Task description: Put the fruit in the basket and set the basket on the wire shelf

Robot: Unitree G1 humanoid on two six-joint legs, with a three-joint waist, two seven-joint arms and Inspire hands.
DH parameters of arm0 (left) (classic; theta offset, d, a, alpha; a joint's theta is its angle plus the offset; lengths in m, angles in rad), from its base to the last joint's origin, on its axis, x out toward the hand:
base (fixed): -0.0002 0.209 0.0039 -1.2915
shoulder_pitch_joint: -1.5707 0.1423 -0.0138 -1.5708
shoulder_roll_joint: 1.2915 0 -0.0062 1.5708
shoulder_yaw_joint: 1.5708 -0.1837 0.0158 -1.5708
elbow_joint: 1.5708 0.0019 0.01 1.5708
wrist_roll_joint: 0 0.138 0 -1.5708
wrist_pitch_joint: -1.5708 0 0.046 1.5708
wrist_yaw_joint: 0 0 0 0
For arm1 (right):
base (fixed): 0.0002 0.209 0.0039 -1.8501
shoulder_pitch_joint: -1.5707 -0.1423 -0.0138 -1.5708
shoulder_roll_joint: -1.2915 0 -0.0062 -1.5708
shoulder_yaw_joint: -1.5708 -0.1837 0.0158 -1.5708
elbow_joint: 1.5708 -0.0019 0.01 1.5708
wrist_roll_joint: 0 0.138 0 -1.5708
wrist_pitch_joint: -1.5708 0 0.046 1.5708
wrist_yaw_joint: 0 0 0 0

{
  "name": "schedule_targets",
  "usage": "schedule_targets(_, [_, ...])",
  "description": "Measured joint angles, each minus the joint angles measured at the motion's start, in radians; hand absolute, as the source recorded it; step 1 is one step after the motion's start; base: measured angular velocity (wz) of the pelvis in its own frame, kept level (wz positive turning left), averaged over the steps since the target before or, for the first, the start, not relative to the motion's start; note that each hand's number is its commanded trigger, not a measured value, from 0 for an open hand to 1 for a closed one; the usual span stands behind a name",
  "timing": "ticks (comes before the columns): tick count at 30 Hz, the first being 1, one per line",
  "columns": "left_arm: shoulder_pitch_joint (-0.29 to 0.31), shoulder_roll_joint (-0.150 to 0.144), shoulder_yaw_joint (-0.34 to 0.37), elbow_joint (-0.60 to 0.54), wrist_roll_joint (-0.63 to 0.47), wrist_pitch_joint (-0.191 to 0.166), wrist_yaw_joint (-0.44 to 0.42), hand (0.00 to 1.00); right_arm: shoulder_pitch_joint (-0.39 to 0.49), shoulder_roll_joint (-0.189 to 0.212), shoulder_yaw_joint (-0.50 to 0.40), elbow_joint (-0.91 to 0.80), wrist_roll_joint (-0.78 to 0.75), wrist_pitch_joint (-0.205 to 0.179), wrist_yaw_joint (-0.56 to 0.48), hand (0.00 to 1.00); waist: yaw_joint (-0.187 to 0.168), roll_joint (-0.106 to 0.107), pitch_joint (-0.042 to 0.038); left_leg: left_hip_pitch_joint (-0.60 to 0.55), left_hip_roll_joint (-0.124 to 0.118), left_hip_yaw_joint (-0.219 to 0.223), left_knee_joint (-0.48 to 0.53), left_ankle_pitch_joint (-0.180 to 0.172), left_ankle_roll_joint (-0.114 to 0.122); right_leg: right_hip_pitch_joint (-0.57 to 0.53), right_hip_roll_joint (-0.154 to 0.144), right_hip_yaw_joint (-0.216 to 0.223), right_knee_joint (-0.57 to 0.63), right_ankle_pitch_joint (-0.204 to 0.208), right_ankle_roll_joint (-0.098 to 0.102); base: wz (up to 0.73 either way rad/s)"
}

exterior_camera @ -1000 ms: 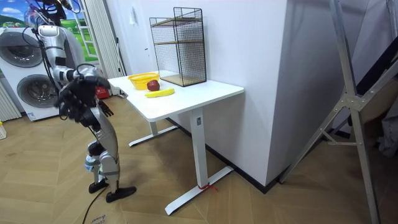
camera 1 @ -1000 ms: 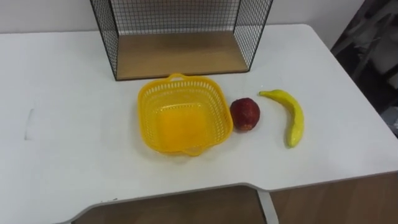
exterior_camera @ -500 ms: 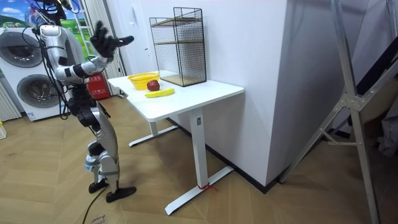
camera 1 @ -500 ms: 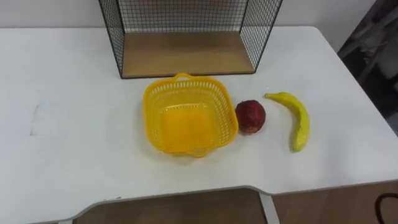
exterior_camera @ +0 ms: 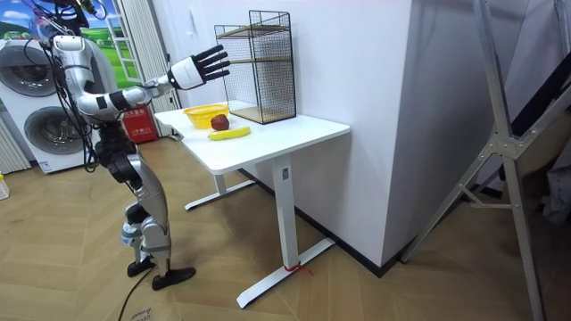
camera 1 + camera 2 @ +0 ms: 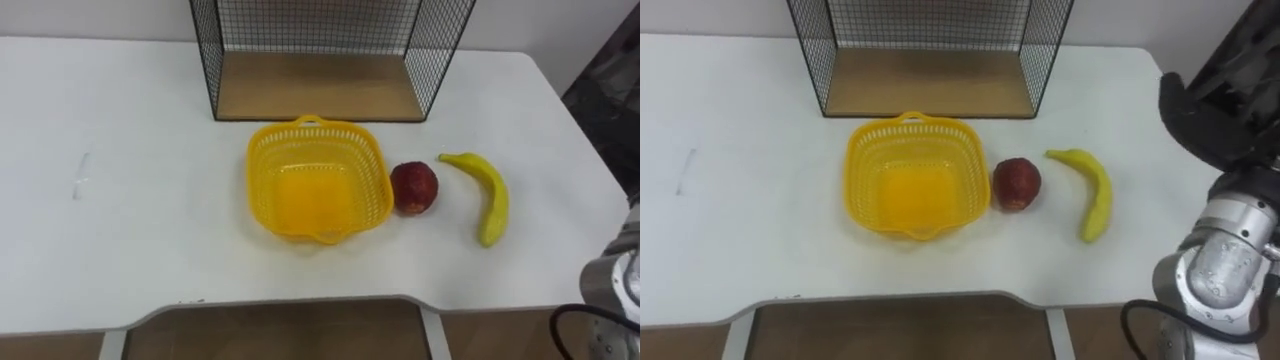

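An empty yellow plastic basket sits mid-table in front of the black wire shelf with its wooden floor. A red apple lies just right of the basket, touching or nearly touching its rim. Further right lies a yellow banana. My right hand is raised above the table's right end, apart from the fruit; in the room view the right hand has its fingers straight and spread, holding nothing.
The white table has bare room to the basket's left. I stand at the table's near edge. Washing machines stand behind me in the room view.
My right arm has swung up from beside my body and reached out over the table, fingers spread. The eye view has shifted; basket and fruit lie where they were.
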Motion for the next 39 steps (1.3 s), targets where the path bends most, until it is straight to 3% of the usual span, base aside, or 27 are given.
schedule_targets(15, [0.007, 0.005, 0.000, 0.001, 0.001, 0.015, -0.013, 0.00, 0.000, -0.001, 0.123, 0.036, -0.069, 0.033, 0.240, 0.00, 0.016, 0.002, -0.0055, -0.004, 0.005, 0.008, -0.002, 0.000, -0.001, 0.003, 0.016, 0.001, -0.015, 0.004, -0.005, 0.00])
schedule_targets(22, [0.006, 0.006, -0.002, 0.005, 0.002, 0.017, -0.013, 0.00, 0.001, -0.001, 0.161, 0.071, -0.074, 0.034, 0.293, 0.00, 0.019, 0.003, -0.0060, -0.001, 0.008, 0.010, -0.003, 0.000, -0.001, 0.005, 0.014, 0.002, -0.016, 0.009, -0.004, 0.00])
schedule_targets(30, [0.003, 0.004, -0.008, -0.005, 0.012, 0.026, -0.017, 0.00, 0.022, -0.001, 0.178, 0.109, -0.085, 0.054, 0.356, 0.00, 0.026, 0.024, -0.0119, 0.001, 0.007, 0.012, -0.003, 0.000, -0.001, 0.013, 0.014, 0.002, -0.031, 0.027, -0.003, 0.00])
schedule_targets(39, [-0.007, 0.000, -0.023, -0.008, 0.020, 0.030, -0.017, 0.00, 0.031, -0.001, 0.178, 0.138, -0.096, 0.064, 0.370, 0.00, 0.026, 0.017, -0.0115, 0.001, 0.003, 0.011, -0.003, 0.000, -0.002, 0.016, 0.015, 0.000, -0.034, 0.028, -0.004, 0.00])
